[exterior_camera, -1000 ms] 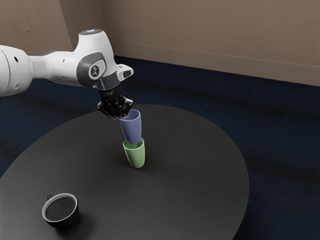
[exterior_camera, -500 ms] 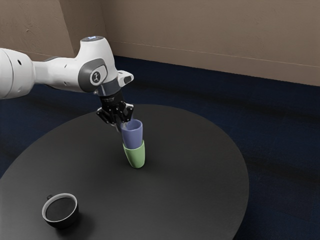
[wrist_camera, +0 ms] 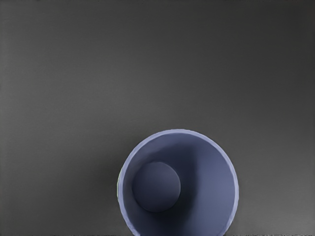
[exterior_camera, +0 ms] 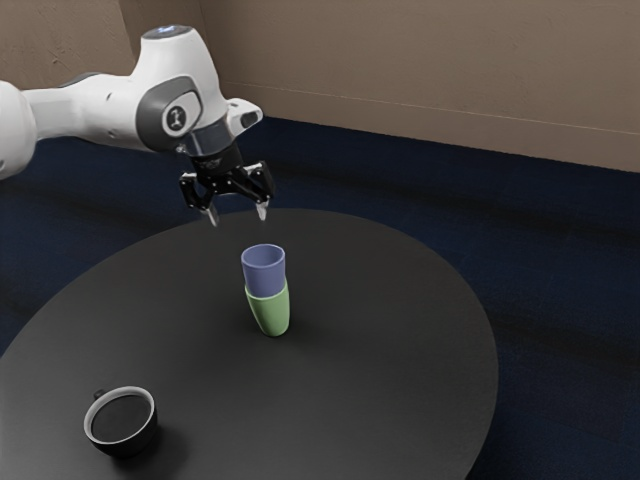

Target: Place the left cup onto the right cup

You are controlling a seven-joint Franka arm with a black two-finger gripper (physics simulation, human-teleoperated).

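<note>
Fingers (exterior_camera: 261,207) of the gripper (exterior_camera: 237,214) stand spread wide with nothing between them, fully released. The blue cup (exterior_camera: 263,268) sits upright, nested in the mouth of the green cup (exterior_camera: 270,310), with its upper part showing above the green rim; the pair stands near the middle of the round black table (exterior_camera: 400,340). The stack lies below the gripper and a little toward the exterior view's right, with clear air between the fingertips and the blue rim; its long axis runs vertical, and the wrist view looks almost straight down into the blue cup (wrist_camera: 179,189). By this look the placing is done, and the coming move is most likely a retreat; going straight up would keep the fingers off the rim, whereas a low sideways sweep could knock the stack over. A dark mug (exterior_camera: 120,420) stands well apart, near the table's front edge; dark blue floor (exterior_camera: 560,250) and a beige wall (exterior_camera: 450,60) lie beyond.
</note>
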